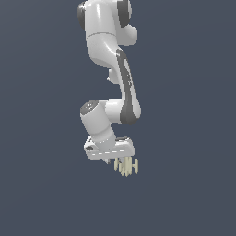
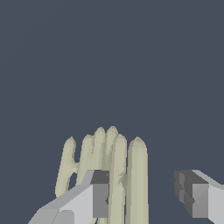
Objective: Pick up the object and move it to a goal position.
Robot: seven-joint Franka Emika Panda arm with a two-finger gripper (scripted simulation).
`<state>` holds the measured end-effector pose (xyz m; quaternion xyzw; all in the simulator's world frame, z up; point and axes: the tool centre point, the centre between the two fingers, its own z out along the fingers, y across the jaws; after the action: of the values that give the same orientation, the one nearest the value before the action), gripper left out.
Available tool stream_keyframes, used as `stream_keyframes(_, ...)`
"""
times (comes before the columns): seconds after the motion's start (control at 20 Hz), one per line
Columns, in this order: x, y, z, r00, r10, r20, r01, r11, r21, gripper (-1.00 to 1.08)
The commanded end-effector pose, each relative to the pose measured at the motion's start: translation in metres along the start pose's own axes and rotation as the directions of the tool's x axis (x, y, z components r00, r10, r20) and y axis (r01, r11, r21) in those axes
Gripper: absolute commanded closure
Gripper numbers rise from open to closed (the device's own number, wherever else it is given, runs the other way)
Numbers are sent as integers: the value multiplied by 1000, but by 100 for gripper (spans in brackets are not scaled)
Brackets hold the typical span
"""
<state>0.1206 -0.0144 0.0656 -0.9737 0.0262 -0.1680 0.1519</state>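
The object [image 1: 126, 166] is a small pale cream-yellow cluster of thin upright slats joined by a short crossbar. In the exterior view it sits just below the white gripper [image 1: 119, 161], toward that view's right. In the wrist view the object [image 2: 114, 162] stands only partly between the fingers. It lies close to one finger [image 2: 100, 194], which covers part of its lower slats. A clear gap separates it from the other finger [image 2: 193, 197]. The gripper [image 2: 146, 197] is open and its jaws stand wide apart. I cannot tell whether the near finger touches the slats.
The plain dark blue-grey surface [image 1: 41, 184] fills both views with no visible edge. The white arm [image 1: 113, 69] rises above the gripper in the exterior view. No goal marker shows in either view.
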Motion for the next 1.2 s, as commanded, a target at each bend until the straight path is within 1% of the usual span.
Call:
stream_keyframes(0.0,-1,0,9,1000,0,0,0,1000,1,-20)
stream_keyframes(0.3,-1,0,19,1000,0,-1,0,1000,1,-20)
stream_keyframes(0.35,-1,0,19,1000,0,-1,0,1000,1,108)
stream_keyframes(1.15,-2,-2,13,1000,1,-3,-1,1000,1,108)
